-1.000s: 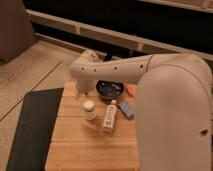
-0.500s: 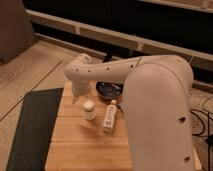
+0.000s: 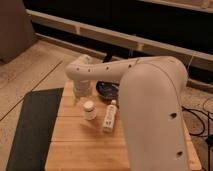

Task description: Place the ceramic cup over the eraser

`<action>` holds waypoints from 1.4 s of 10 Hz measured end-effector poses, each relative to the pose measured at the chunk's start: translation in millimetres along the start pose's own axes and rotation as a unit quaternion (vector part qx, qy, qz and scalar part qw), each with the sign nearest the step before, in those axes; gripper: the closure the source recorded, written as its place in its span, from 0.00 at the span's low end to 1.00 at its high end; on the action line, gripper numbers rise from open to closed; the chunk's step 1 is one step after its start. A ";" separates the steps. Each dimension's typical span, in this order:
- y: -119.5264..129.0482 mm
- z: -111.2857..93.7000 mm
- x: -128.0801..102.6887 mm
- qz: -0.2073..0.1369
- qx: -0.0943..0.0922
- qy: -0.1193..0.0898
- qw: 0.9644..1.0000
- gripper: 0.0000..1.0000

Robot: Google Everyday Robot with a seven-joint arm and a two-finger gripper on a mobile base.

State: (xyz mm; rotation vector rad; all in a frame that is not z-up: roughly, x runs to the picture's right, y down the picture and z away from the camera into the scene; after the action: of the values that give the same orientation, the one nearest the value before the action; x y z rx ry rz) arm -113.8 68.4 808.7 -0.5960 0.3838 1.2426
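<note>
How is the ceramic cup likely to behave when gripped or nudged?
The ceramic cup looks smooth and glazed, so probably slippery. Standing upright, small and squat, it likely resists tipping, and being round may roll if toppled. The gripper, open, hovers just behind it.

gripper (image 3: 82,91) behind the ceramic cup (image 3: 89,110), bottle (image 3: 110,116) right of it.

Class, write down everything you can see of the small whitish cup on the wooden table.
The ceramic cup is small, whitish and glossy, roughly cylindrical, and looks like glazed ceramic. It stands upright on the wooden table, close beside the lying white bottle, apparently not touching it. The gripper hangs just behind it, near the dark bowl, apart from the cup.
</note>
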 end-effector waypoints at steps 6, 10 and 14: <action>-13.8 13.8 10.9 0.008 0.021 0.040 0.999 0.35; -18.5 24.9 7.1 0.005 0.027 0.060 0.998 0.35; -5.1 44.1 9.3 -0.005 0.004 0.095 0.995 0.41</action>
State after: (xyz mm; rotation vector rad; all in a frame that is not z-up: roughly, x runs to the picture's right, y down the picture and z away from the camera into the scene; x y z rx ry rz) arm -108.2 101.6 839.2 -0.7113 0.5429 1.1786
